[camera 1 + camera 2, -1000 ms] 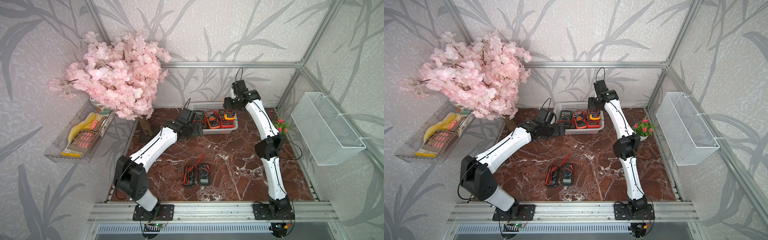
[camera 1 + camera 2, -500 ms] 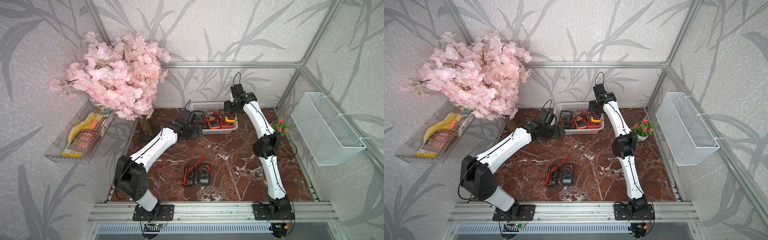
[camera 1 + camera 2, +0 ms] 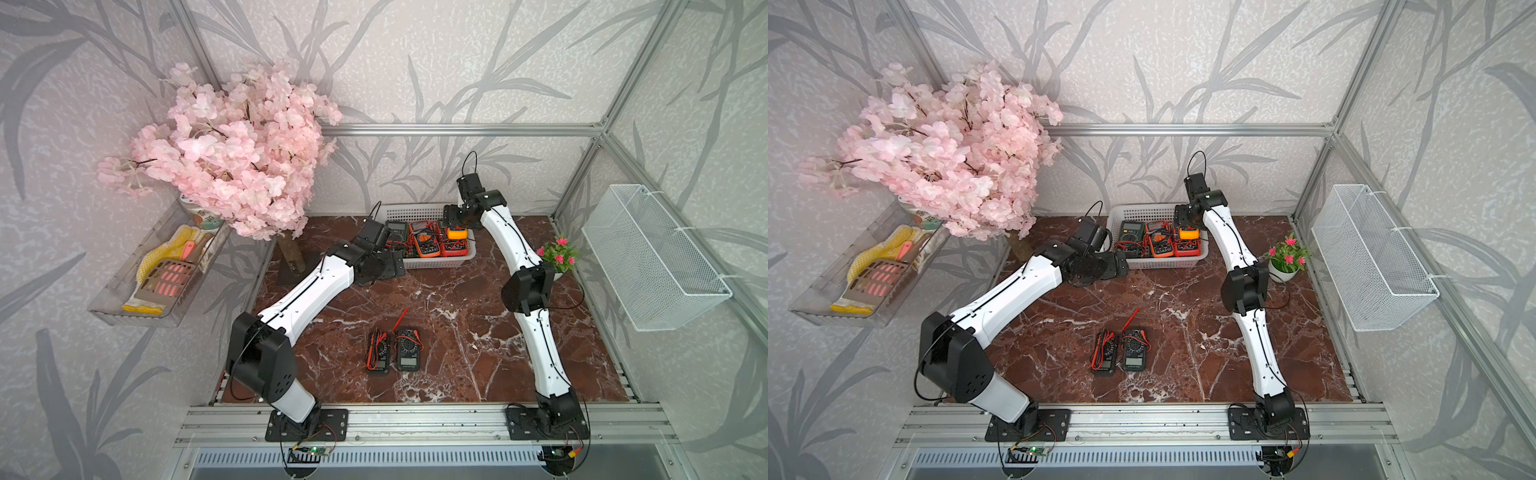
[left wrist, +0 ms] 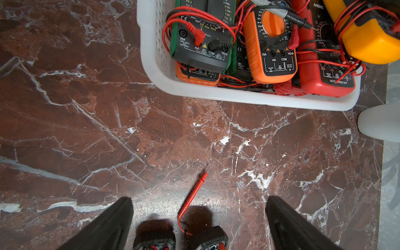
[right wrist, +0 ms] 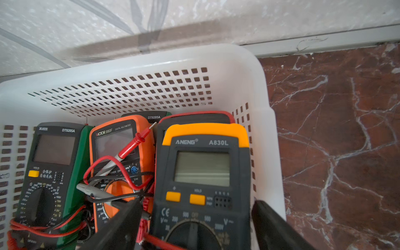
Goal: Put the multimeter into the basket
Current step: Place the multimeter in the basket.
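Jaws of the left gripper (image 4: 199, 199) are gaping empty above the red-brown marble bench (image 3: 457, 316). Two black multimeters (image 3: 408, 351) are lying toward the front edge, awaiting transfer. At the back edge, right gripper (image 5: 197, 202) jaws are standing just clear of a yellow-and-grey multimeter (image 5: 203, 168) resting inside the white perforated plastic basket (image 5: 151, 65).

Your red marble table (image 3: 457, 316) and what sits on it.
At the back edge you have the basket (image 3: 432, 262). The tree trunk (image 3: 292, 255) stands in the back left corner and the flower pot (image 3: 1280, 275) by the right edge. Toward the front edge lie a lead-wrapped meter (image 3: 377, 352) and, just beside it, a second meter (image 3: 408, 350) trailing a red probe (image 3: 401, 319).
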Robot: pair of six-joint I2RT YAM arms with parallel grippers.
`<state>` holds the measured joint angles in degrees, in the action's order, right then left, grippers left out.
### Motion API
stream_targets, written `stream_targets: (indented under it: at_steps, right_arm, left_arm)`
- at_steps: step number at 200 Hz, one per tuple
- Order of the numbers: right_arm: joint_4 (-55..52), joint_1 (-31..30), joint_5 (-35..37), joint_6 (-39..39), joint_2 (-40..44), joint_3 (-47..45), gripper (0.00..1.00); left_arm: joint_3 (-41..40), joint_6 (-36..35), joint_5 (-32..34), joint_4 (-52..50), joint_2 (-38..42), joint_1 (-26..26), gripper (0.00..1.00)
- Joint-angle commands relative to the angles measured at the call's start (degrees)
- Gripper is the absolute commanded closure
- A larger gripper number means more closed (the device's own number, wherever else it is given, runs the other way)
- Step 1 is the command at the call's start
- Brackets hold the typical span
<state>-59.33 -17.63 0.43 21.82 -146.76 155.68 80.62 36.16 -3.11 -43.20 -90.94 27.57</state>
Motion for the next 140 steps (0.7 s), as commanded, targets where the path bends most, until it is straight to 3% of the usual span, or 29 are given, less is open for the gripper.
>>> stream_targets:
  at_steps: [1,40,140]
  right_arm:
    - [0.7,0.1,0.0,0.4,-0.8,1.5,0.08]
    - [0.9,0.1,-0.4,0.5,1.4,1.3,0.00]
    - [-0.4,0.0,-0.4,-0.4,10.8,-3.1,0.01]
  left_arm:
    - [-0.6,0.3,0.8,-1.7,2.6,-0.4,0.00]
    - [-0.2,-0.3,1.5,-2.3,2.6,-0.4,0.00]
    - [-4.2,0.3,0.5,-1.6,5.2,0.2,0.00]
